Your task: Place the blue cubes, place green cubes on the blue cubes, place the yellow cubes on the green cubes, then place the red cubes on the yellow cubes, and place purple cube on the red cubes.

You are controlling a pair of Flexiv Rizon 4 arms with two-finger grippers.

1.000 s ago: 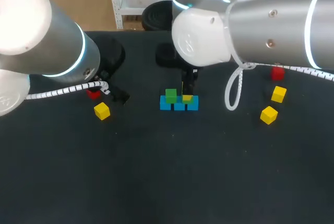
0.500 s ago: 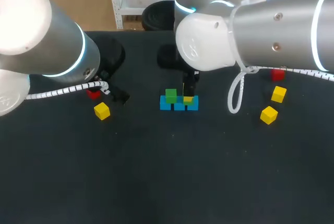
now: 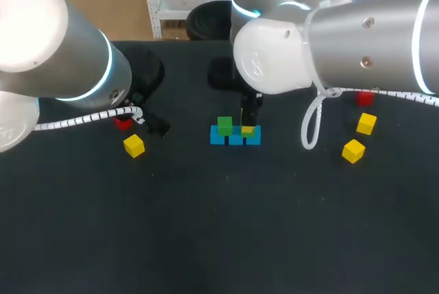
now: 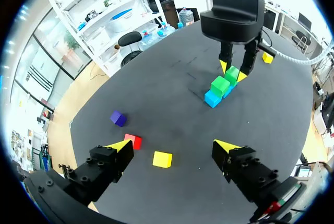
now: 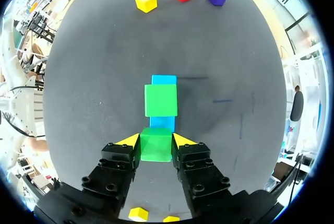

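My right gripper (image 5: 156, 141) is shut on a green cube (image 5: 156, 148), held over the near end of a row of blue cubes (image 5: 164, 80). Whether it touches the blue cube beneath I cannot tell. A second green cube (image 5: 160, 99) sits across the row's middle and far cubes. In the head view the same stack (image 3: 235, 136) is at the table's centre, under the right gripper (image 3: 248, 128). My left gripper (image 4: 172, 145) hangs open above a yellow cube (image 4: 162, 159), with a red cube (image 4: 133, 141) and the purple cube (image 4: 118, 118) just beyond.
On the table's right lie two yellow cubes (image 3: 353, 151) (image 3: 366, 123) and a red cube (image 3: 365, 96). A yellow cube (image 3: 134, 145) and a red cube (image 3: 123, 123) lie at the left, beside my left arm (image 3: 55, 47). A white cable (image 3: 309, 126) loops down from the right arm.
The right arm's body has shifted slightly to the right; its gripper stays over the blue row with the green cube. The left arm and the loose cubes have not moved.
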